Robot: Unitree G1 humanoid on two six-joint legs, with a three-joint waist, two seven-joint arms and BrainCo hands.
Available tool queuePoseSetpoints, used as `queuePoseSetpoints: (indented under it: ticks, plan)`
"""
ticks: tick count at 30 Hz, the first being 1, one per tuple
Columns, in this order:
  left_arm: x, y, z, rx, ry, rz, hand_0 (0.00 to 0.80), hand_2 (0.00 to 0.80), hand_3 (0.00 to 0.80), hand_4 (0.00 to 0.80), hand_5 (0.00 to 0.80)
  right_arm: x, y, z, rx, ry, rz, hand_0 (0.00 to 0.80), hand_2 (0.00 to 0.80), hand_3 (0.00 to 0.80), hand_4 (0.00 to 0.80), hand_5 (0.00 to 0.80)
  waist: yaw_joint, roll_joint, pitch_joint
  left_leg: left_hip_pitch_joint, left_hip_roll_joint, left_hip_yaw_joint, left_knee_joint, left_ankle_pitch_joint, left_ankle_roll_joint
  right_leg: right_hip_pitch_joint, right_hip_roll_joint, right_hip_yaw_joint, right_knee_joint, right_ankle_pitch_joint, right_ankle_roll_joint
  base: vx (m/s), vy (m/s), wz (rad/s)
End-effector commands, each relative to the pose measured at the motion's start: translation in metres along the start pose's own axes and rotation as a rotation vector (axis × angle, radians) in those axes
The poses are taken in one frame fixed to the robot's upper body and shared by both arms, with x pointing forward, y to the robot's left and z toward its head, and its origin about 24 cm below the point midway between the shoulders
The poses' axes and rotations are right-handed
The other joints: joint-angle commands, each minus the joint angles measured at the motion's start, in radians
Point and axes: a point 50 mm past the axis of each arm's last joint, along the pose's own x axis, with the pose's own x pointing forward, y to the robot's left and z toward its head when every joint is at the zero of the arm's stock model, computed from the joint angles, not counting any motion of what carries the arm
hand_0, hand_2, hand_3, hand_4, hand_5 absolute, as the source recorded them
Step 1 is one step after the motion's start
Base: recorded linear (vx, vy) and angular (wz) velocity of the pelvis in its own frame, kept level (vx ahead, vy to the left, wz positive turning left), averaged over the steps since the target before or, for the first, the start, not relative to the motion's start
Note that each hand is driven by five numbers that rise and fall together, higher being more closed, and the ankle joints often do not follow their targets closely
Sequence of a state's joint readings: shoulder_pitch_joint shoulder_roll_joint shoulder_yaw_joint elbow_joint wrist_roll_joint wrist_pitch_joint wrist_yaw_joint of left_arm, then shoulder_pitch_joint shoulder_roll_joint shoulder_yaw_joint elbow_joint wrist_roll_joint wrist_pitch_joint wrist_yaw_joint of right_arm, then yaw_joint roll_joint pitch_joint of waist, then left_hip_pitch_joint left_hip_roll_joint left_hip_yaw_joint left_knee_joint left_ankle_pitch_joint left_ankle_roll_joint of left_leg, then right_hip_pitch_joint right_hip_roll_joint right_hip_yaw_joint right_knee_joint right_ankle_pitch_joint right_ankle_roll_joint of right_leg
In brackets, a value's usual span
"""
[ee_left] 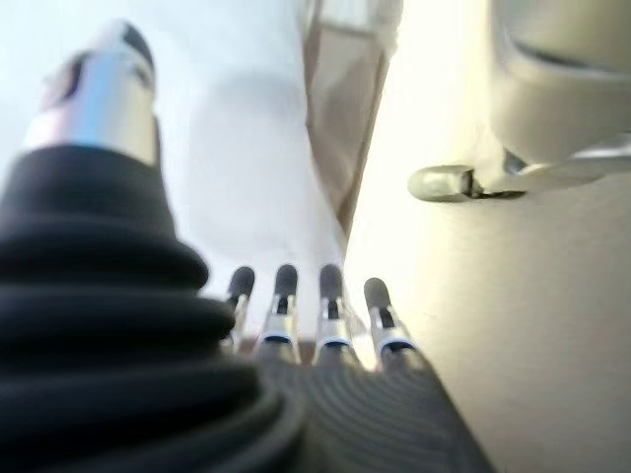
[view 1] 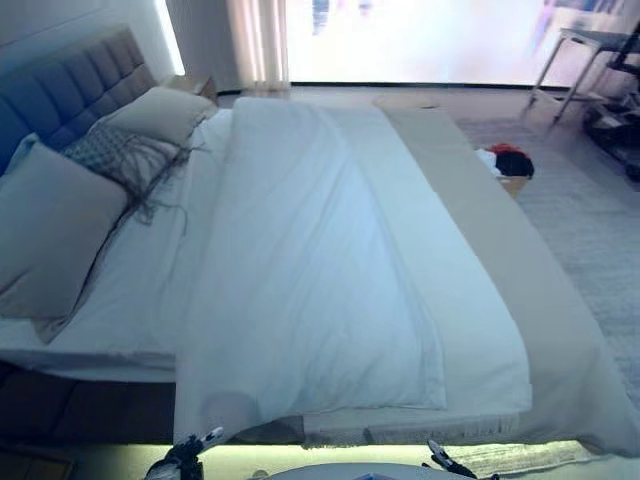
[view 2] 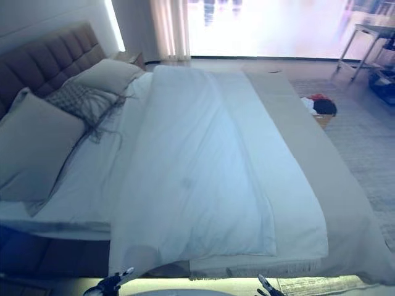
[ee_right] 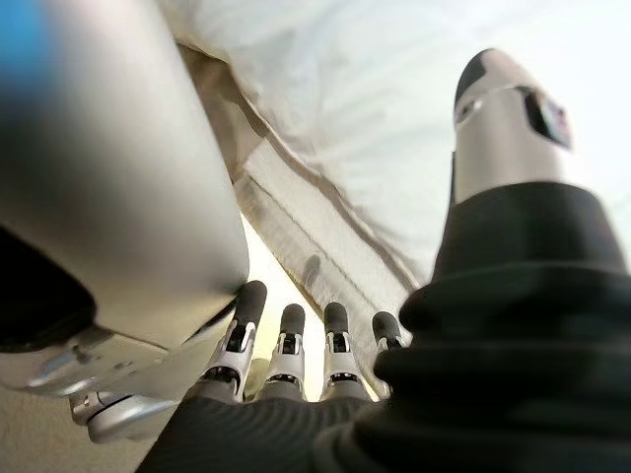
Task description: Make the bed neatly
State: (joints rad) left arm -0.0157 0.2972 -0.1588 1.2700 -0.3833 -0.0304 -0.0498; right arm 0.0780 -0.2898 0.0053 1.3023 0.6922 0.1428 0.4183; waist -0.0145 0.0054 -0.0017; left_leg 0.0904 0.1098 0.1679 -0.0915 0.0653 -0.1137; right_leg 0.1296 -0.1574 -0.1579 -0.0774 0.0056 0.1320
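Observation:
A white duvet (view 1: 320,260) lies along the bed, folded over lengthwise, with its near edge hanging over the bed's side. A beige blanket (view 1: 520,260) lies under it toward the foot. Pillows (view 1: 55,235) and a grey fringed throw (view 1: 125,160) sit at the padded headboard (view 1: 70,90). My left hand (view 1: 185,455) is low at the near bed edge, fingers straight, empty; its wrist view shows the duvet's hanging edge (ee_left: 246,148) past it. My right hand (view 1: 445,462) is low at the near edge too, fingers straight, empty, with the duvet (ee_right: 375,118) beyond it.
A box with red and dark clothing (view 1: 510,165) stands on the carpet beyond the bed's foot side. A light table (view 1: 590,60) stands at the far right by the bright window. A nightstand (view 1: 190,85) is beside the headboard.

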Motion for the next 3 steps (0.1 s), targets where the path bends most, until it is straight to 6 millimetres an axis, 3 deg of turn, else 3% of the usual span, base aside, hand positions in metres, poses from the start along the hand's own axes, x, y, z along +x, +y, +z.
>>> queuePoseSetpoints:
  ticks: [1,3]
  plan:
    - [0.0031,-0.0119,0.0085,0.042,0.009,-0.036,0.0,0.0,0.0,0.0,0.0,0.0067,0.0131,0.0132,-0.018,-0.003,-0.004,0.0,0.0,0.0,0.0,0.0,-0.001,0.009,0.032,0.011,-0.024,-0.016,0.004,-0.059,0.047,-0.047,0.005,-0.036,-0.01,0.059,-0.015,0.019,-0.014,-0.12]
    - [0.0029,-0.0136,0.005,0.032,0.029,-0.043,0.0,0.0,0.0,0.0,0.0,0.0076,0.0148,0.0151,-0.023,-0.011,-0.008,0.0,0.0,0.0,0.0,0.0,-0.004,0.009,0.031,0.016,-0.022,-0.012,0.004,-0.06,0.047,-0.043,0.005,-0.032,-0.01,0.058,-0.015,0.014,-0.015,-0.07]
